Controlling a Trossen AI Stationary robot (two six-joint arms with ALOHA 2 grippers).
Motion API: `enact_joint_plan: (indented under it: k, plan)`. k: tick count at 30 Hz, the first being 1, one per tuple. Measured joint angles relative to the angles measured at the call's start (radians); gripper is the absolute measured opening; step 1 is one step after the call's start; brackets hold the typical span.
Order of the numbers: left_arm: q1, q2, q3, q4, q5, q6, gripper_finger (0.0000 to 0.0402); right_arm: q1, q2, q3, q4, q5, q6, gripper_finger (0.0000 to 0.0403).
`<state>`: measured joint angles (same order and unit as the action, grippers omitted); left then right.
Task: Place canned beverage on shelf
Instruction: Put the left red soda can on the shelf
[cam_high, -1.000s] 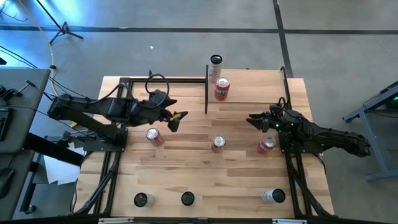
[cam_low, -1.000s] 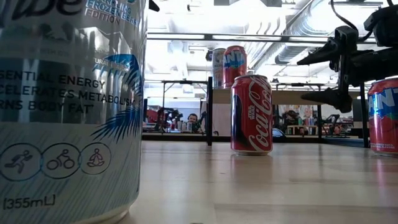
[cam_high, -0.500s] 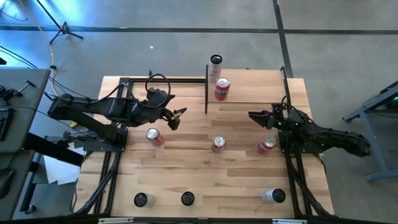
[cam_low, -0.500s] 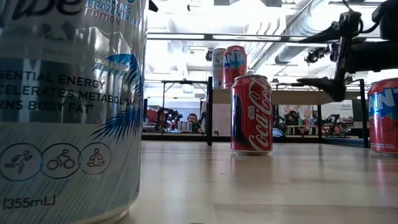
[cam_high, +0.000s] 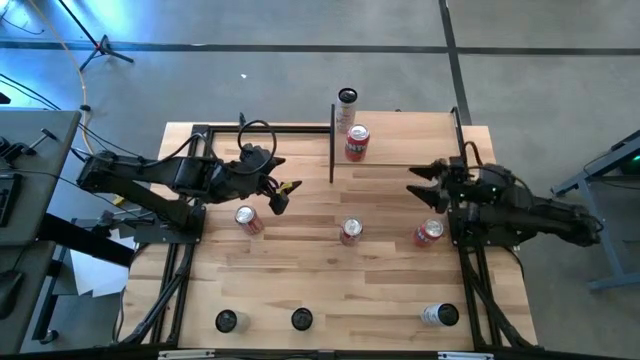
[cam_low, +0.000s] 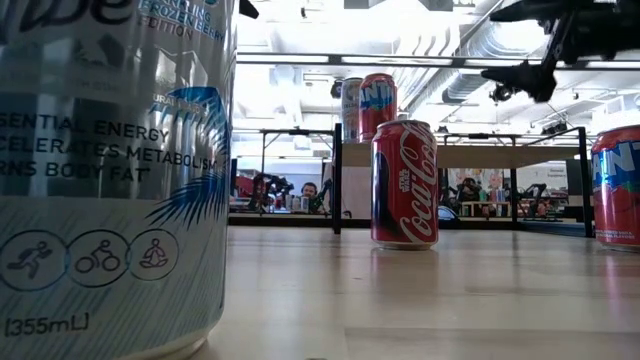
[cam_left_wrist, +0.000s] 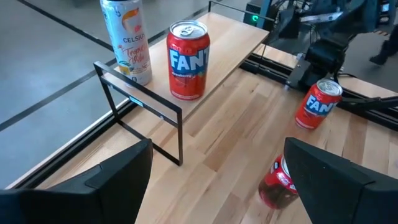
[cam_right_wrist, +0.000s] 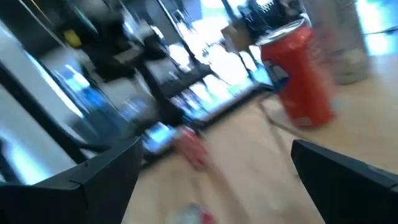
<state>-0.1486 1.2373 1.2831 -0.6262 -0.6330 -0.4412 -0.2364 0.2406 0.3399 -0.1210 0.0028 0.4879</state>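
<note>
- Cans everywhere: the red aluminium Fanta can (cam_high: 429, 233) by the worktop's right edge stands upright, closest to the right gripper (cam_high: 427, 186), which hovers above with fingers spread and empty.
- Left gripper (cam_high: 283, 193) hangs wide open and empty toward the left side.
- Pale wood shelf with black uprights (cam_high: 410, 141) at the far edge holds two cans.
- Judgement: thin, smooth, dentable wall; grip mid-body, gently.

The plank table (cam_high: 320, 275) stands on a grey concrete floor (cam_high: 300, 75). A grey desk (cam_high: 35, 150) sits beside its left edge, with white papers (cam_high: 92, 275) on the floor nearby. Beyond the table, a person (cam_low: 311, 190) sits far back under ceiling ducts (cam_low: 480, 50).
</note>
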Motion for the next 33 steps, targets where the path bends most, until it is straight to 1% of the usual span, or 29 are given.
enact_joint_plan:
  k: [1,3,5,7,9,10,12,15,17,20,22,27,31,33]
  plan:
    - [0.000,0.000,0.000,0.000,0.000,0.000,0.0337,0.005,0.029,0.049,-0.067,0.046,-0.038,0.0399]
    - [0.000,0.000,0.000,0.000,0.000,0.000,0.0337,0.013,0.099,0.133,-0.179,0.174,-0.087,0.0399]
    - [0.000,0.000,0.000,0.000,0.000,0.000,0.0337,0.017,0.177,0.195,-0.248,0.301,-0.124,0.0399]
    - [0.000,0.000,0.000,0.000,0.000,0.000,0.0337,0.017,0.253,0.234,-0.253,0.389,-0.192,0.0399]
    - [0.000,0.000,0.000,0.000,0.000,0.000,0.0337,0.017,0.331,0.248,-0.203,0.445,-0.235,0.0399]
    - [0.000,0.000,0.000,0.001,0.000,-0.001,0.0337,0.017,0.372,0.248,-0.155,0.453,-0.238,0.0399]
    - [0.000,0.000,0.000,0.000,0.000,-0.001,0.0337,0.017,0.445,0.248,-0.076,0.435,-0.212,0.0399]
    - [0.000,0.000,0.000,0.000,0.001,-0.001,0.0337,0.017,0.541,0.248,0.019,0.345,-0.130,0.0399]
    - [0.000,0.000,0.000,0.001,0.001,-0.001,0.0337,0.017,0.595,0.248,0.072,0.333,-0.123,0.0399]
    - [0.000,0.000,0.000,0.001,0.001,-0.001,0.0337,0.017,0.658,0.248,0.171,0.378,-0.218,0.0399]
    - [0.000,0.000,0.000,0.001,0.001,-0.001,0.0337,0.017,0.695,0.248,0.232,0.387,-0.273,0.0399]
    - [0.000,0.000,0.000,0.002,0.001,-0.001,0.0337,0.017,0.802,0.248,0.372,0.418,-0.299,0.0399]
    - [0.000,0.000,0.000,0.002,0.001,-0.001,0.0337,0.017,0.886,0.248,0.482,0.448,-0.402,0.0399]
    - [0.000,0.000,0.000,0.002,0.001,-0.001,0.0337,0.017,0.927,0.248,0.543,0.455,-0.419,0.0399]
